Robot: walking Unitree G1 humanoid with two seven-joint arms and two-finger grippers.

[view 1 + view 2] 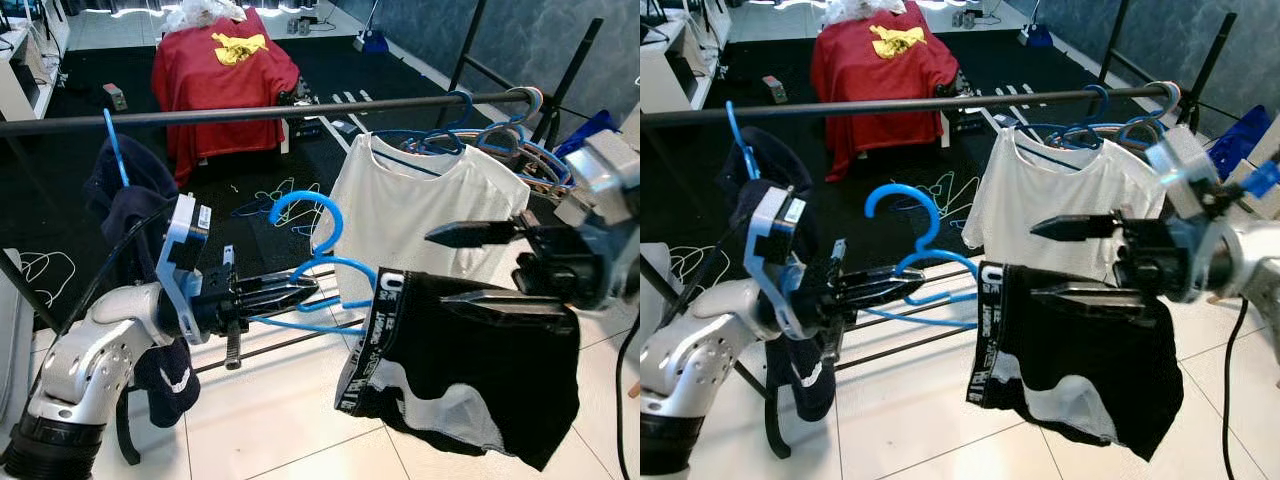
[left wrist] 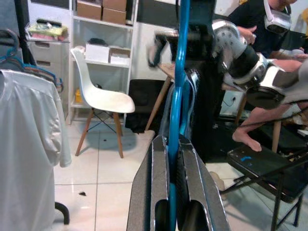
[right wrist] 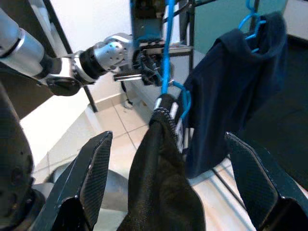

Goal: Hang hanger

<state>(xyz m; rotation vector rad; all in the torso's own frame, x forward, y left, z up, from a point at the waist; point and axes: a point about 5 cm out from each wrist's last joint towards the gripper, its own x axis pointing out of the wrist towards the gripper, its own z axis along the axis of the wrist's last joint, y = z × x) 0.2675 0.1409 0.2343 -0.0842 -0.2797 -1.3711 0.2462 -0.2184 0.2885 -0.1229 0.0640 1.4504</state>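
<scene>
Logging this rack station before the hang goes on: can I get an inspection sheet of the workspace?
Surface: white tiled floor; black mat beyond.
Job's things: blue hanger carrying black shorts, held below the rail, hook not yet on it.
Clutter: loose hangers on the mat; red-covered seat.
Grippers: left gripper shut on the hanger's end; right gripper open around the shorts.
Cables: white cord on the floor at left.
Surroundings: white T-shirt and dark garment hung on the rail; a seated person nearby.
</scene>
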